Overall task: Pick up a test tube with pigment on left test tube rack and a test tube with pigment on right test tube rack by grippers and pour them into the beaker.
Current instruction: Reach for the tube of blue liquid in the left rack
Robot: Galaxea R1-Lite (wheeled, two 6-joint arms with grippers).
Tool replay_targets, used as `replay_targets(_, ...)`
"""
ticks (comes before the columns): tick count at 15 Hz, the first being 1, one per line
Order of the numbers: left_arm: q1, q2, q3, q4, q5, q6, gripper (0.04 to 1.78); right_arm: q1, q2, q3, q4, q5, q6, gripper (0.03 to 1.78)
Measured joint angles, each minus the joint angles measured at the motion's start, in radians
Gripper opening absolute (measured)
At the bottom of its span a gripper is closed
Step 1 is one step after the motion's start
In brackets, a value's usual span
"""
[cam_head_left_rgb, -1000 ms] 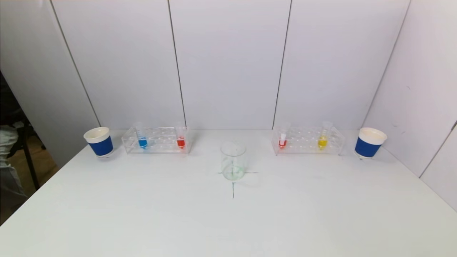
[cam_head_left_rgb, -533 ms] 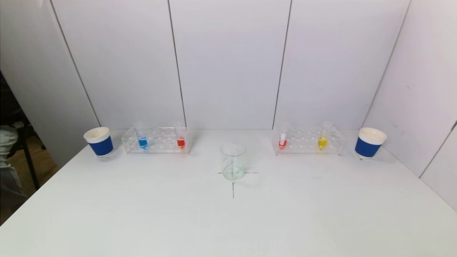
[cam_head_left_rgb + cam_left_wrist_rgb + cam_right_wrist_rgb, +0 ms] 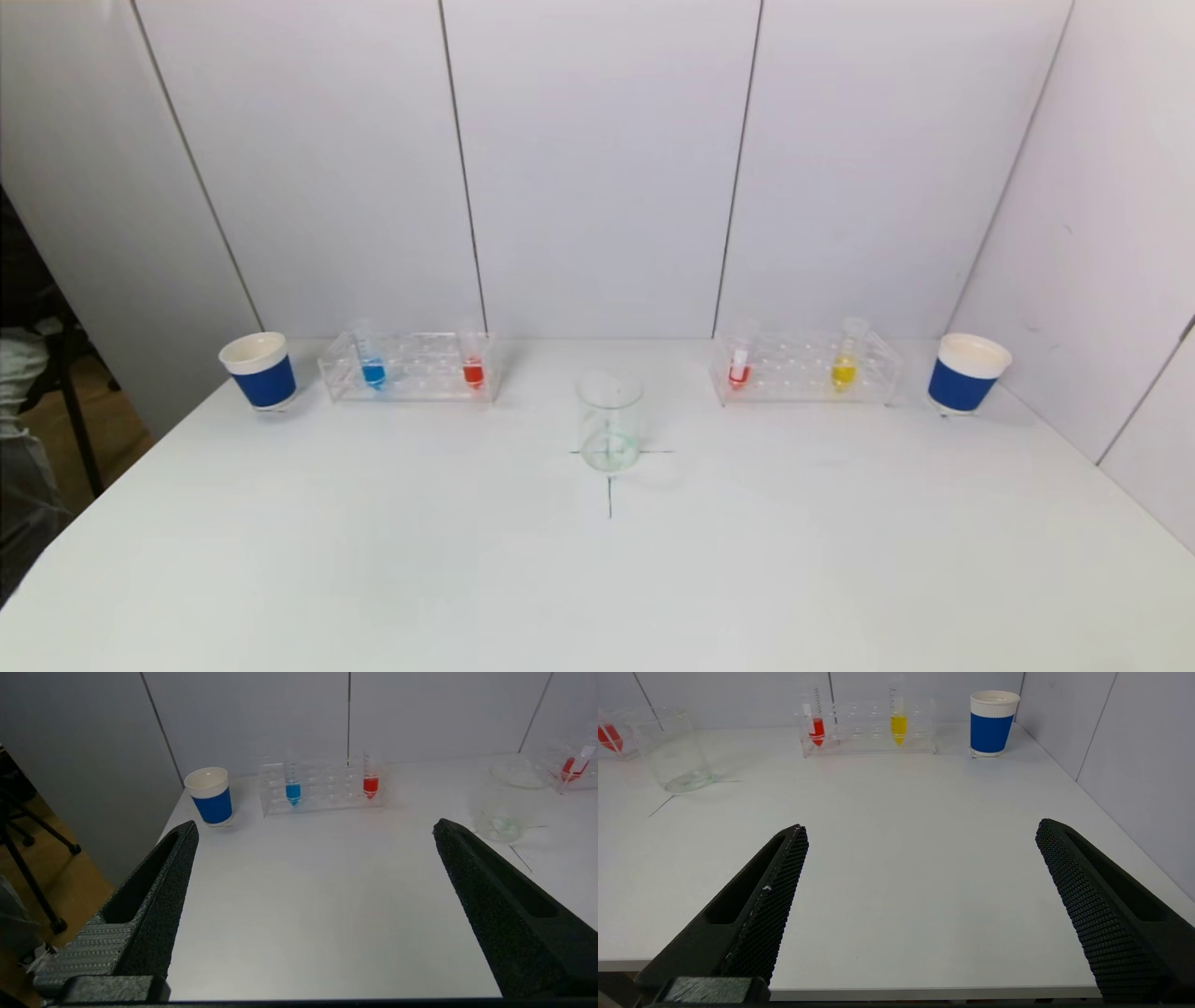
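The clear glass beaker (image 3: 609, 422) sits at the centre of the head view, on a thin cross drawn on the white table (image 3: 597, 579) — a mark that, we judge, fixes its spot midway between the racks so either arm can pour into it. It looks nearly empty. Left of centre, the left clear plastic rack (image 3: 408, 367) holds a blue-filled test tube (image 3: 372, 359) and a red-filled test tube (image 3: 473, 359); right of centre, the right clear plastic rack (image 3: 805, 367) holds a red-filled tube (image 3: 739, 359) and a yellow-filled tube (image 3: 844, 357). All four stand upright, well apart. A blue-sleeved paper cup (image 3: 259, 371) flanks each rack's outer end, the other cup (image 3: 967, 372) at far right.

The left gripper (image 3: 313, 830) and right gripper (image 3: 920, 828) hover near the table's front edge, jaws spread wide, grasping nothing — we take it only the left one's reach has begun. The tubes carry graduation marks; we can read no writing.
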Motion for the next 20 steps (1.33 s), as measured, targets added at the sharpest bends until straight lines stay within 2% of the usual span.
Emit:
replay_targets(5,0.0,0.381,-0.017,-0.375,0.0,-0.012,1.76,0.0,0.0,0.0,0.0,0.0,0.0,1.77)
replay_targets(9,0.0,0.623,0.017,-0.619,-0.003,-0.015,1.76,0.0,0.0,0.0,0.0,0.0,0.0,1.77)
replay_targets(17,0.015,1.223,0.055,-1.257,-0.039,-0.013,1.76,0.0,0.0,0.0,0.0,0.0,0.0,1.77)
replay_targets(20,0.032,1.409,0.003,-1.378,-0.059,-0.013,1.76,0.0,0.0,0.0,0.0,0.0,0.0,1.77)
